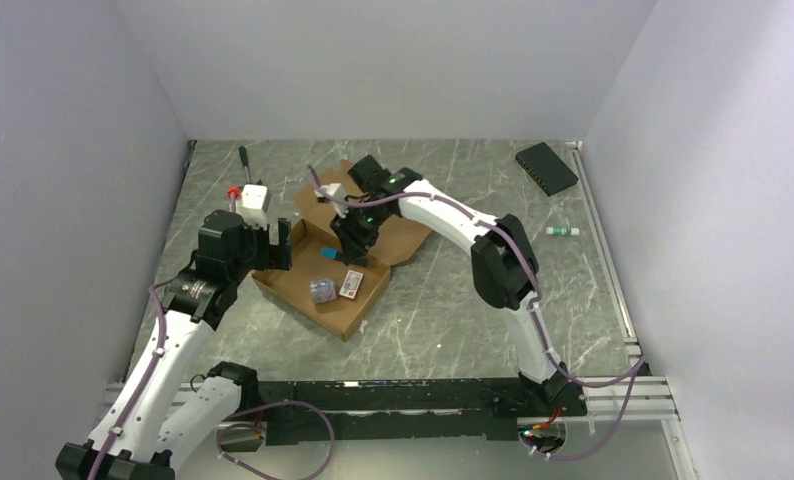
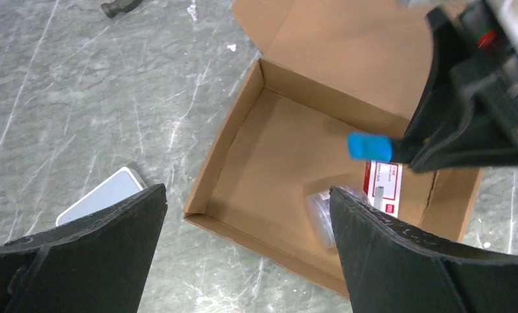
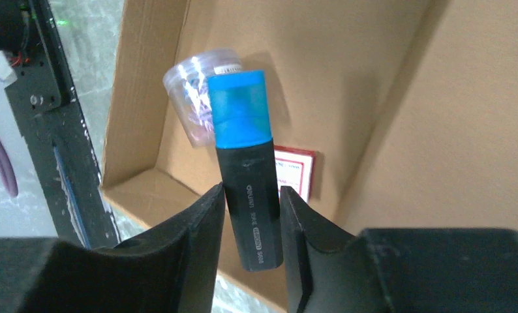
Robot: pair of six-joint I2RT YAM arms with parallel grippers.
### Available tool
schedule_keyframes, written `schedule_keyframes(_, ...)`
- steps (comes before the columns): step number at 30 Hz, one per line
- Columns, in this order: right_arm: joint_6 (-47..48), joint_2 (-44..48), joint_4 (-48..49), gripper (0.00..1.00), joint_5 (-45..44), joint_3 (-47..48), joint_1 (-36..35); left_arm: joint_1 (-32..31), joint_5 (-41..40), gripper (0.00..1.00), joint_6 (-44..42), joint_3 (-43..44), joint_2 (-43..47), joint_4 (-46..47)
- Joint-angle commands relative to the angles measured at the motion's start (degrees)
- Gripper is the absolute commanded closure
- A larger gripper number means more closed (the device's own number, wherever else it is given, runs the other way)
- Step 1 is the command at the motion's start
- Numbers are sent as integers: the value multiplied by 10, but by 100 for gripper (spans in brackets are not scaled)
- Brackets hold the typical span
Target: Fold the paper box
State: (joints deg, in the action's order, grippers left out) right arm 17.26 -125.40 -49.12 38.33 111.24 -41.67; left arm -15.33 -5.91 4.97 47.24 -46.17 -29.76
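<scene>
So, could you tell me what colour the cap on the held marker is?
Blue cap on a black marker; clearest in the right wrist view.

the black marker (image 3: 250, 208) reads "deli"; the red-edged label (image 3: 297, 171) has illegible print.

Open box (image 2: 269, 156): floor bare nearest the left hand (image 2: 246, 190); a clear cup (image 2: 321, 212), a red-and-white packet (image 2: 381, 189) and the right hand (image 3: 251, 195) gripping a marker (image 3: 240, 117) block the far side.
</scene>
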Motion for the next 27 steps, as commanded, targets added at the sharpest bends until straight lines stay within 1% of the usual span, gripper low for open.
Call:
schedule_keyframes(1, -88, -21, 48, 56, -80, 34, -47, 18, -6, 1, -3, -1, 15, 23)
schedule_keyframes(3, -105, -28, 54, 47, -105, 42, -60, 20, -7, 1, -3, -1, 13, 23)
schedule_keyframes(6, -113, -26, 58, 32, -136, 41, -69, 22, -7, 1, -3, -2, 11, 23)
schedule_keyframes(7, -110, -19, 60, 30, -140, 34, -69, 22, -7, 1, -3, -2, 11, 23)
schedule_keyframes(10, -76, 21, 50, 27, -147, 19, -68, 22, -6, 1, -3, -3, 12, 23)
schedule_keyframes(14, 41, 108, -15, 25, -114, -10, -68, 22, -3, 1, -2, -2, 17, 24)
schedule_keyframes(16, 106, 159, -47, 24, -109, -41, -67, 22, 1, 1, -2, -2, 20, 25)
schedule_keyframes(18, 150, 211, -62, 24, -105, -85, -60, 22, 4, 1, -2, -2, 23, 25)
schedule_keyframes(20, 183, 257, -71, 23, -86, -135, -39, 22, 7, 1, -1, -2, 25, 25)
schedule_keyframes(22, 200, 300, -71, 23, -31, -178, 7, 23, 8, 1, -1, -2, 27, 24)
schedule_keyframes(24, 202, 334, -57, 22, 26, -228, 82, 23, 9, 1, -1, -2, 30, 26)
schedule_keyframes(27, 190, 388, -19, 18, 84, -299, 181, 24, 11, 1, -2, -2, 30, 25)
